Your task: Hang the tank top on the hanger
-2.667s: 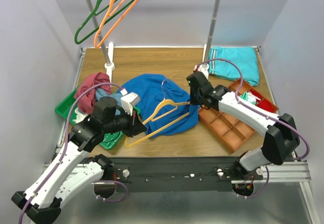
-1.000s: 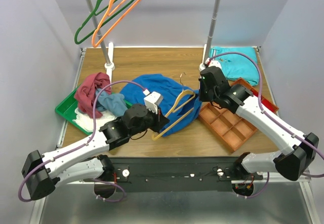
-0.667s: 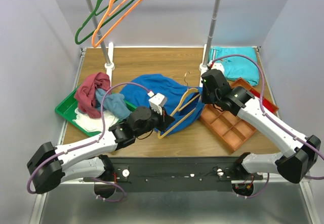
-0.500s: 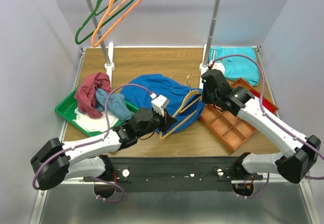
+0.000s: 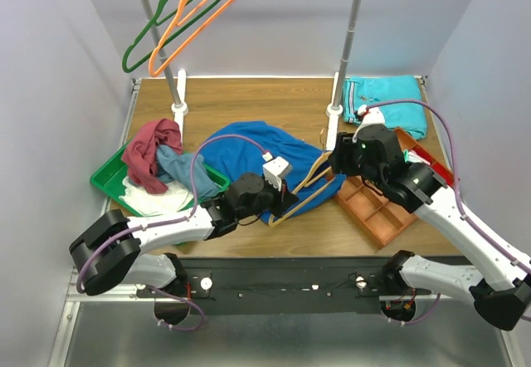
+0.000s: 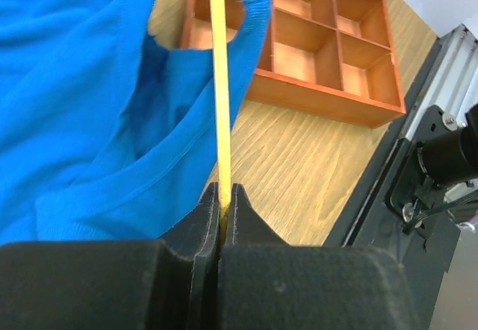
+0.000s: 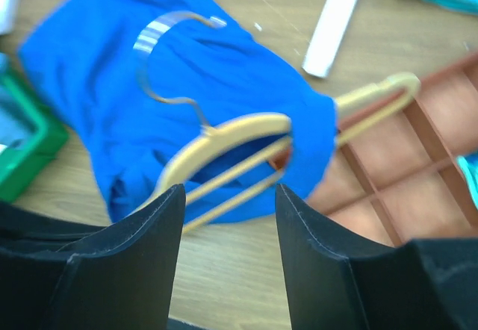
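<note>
The royal blue tank top (image 5: 249, 147) lies crumpled at the table's middle. The yellow hanger (image 5: 303, 188) rests slanted over its right side. In the right wrist view one arm of the hanger (image 7: 239, 132) runs through a strap of the tank top (image 7: 97, 61) and comes out over the orange tray. My left gripper (image 5: 290, 194) is shut on the hanger's sloping shoulder, and in its own view the left gripper (image 6: 222, 192) pinches that shoulder beside the blue tank top (image 6: 75, 83). My right gripper (image 5: 334, 163) hovers at the hanger's upper end. In its own view the right gripper (image 7: 229, 188) is open with nothing between its fingers.
An orange compartment tray (image 5: 382, 209) sits under my right arm. A folded turquoise garment (image 5: 386, 101) lies at the back right. A green tray (image 5: 108, 180) with maroon cloth (image 5: 152, 147) is at the left. Orange (image 5: 195, 18) and green (image 5: 153, 26) hangers hang on the rack, beside a post (image 5: 348, 43).
My left arm carried the hanger rightward toward the orange tray. My right gripper opened, let go of the tank top's edge and drew back to the right.
</note>
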`<state>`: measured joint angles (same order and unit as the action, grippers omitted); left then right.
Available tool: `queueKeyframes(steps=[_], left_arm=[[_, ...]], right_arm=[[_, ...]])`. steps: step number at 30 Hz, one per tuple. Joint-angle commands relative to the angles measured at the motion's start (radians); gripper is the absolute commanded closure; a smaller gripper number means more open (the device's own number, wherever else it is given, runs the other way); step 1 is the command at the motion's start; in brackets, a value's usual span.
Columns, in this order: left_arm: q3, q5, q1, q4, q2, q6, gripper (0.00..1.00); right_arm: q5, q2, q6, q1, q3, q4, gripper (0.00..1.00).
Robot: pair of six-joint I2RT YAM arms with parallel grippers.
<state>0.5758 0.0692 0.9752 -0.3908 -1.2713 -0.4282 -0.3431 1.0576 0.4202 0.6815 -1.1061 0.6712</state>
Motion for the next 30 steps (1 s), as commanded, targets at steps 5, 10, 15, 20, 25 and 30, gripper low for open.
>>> queueKeyframes(steps=[5, 10, 15, 20, 25, 30], left_arm=[[0.085, 0.101, 0.003, 0.046, -0.048, 0.068, 1.00], [0.079, 0.092, 0.003, 0.049, -0.022, 0.068, 1.00], [0.062, 0.112, 0.003, 0.006, 0.001, 0.062, 1.00], [0.041, 0.110, 0.002, -0.036, 0.021, 0.043, 1.00], [0.058, 0.118, 0.002, -0.022, 0.004, 0.043, 1.00], [0.065, 0.129, -0.001, -0.026, -0.022, 0.026, 1.00]], right_arm=[[0.099, 0.057, -0.107, 0.004, 0.026, -0.216, 0.43], [0.013, 0.111, -0.132, 0.004, 0.014, -0.252, 0.43], [0.001, 0.156, -0.146, 0.004, -0.015, -0.254, 0.44], [-0.037, 0.162, -0.143, 0.004, -0.040, -0.219, 0.46], [-0.042, 0.147, -0.126, 0.004, -0.011, -0.208, 0.48], [-0.042, 0.133, -0.103, 0.004, 0.046, -0.219, 0.50]])
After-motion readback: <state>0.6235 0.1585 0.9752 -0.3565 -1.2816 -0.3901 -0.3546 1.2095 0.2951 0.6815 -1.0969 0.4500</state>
